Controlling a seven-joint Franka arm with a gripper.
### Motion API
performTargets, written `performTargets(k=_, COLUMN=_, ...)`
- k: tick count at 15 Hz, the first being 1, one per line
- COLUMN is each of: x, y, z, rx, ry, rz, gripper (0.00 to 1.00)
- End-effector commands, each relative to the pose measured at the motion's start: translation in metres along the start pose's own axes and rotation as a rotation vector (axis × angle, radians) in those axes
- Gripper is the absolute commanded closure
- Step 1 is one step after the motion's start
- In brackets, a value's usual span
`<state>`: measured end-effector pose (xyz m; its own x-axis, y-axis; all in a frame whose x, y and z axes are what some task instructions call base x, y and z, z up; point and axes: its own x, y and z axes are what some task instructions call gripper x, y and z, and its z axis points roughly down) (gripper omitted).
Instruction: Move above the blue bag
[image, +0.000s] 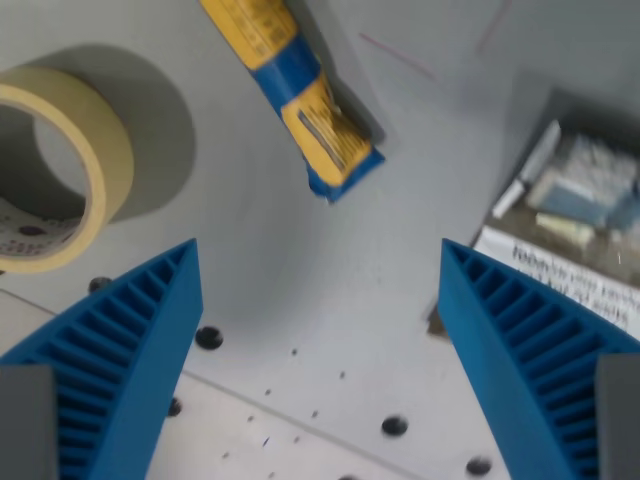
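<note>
A blue and yellow bag (295, 92) lies slanted on the grey table, running from the top edge down toward the middle. My gripper (320, 290) is open, with its two blue ribbed fingers (130, 360) at the wrist view's left and right lower corners. The bag lies above the gap between the fingers in the picture, apart from both. Nothing is held.
A roll of beige masking tape (70, 150) stands at the wrist view's left. A dark box with a printed label and small items (575, 230) sits at the right. The lighter table surface (300, 420) near the bottom has several holes.
</note>
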<state>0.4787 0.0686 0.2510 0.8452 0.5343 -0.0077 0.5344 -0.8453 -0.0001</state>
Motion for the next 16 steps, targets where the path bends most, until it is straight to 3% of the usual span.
performTargets(k=1, x=0.008, y=-0.002, z=0.009, rx=0.024, ry=0.046, rz=-0.259, gripper=0.00)
performTargets(k=6, x=0.021, y=-0.007, z=0.028, rx=0.033, ry=0.043, rz=-0.376, gripper=0.00)
performTargets(k=16, x=0.044, y=-0.013, z=0.060, rx=0.047, ry=0.032, rz=-0.489, gripper=0.00)
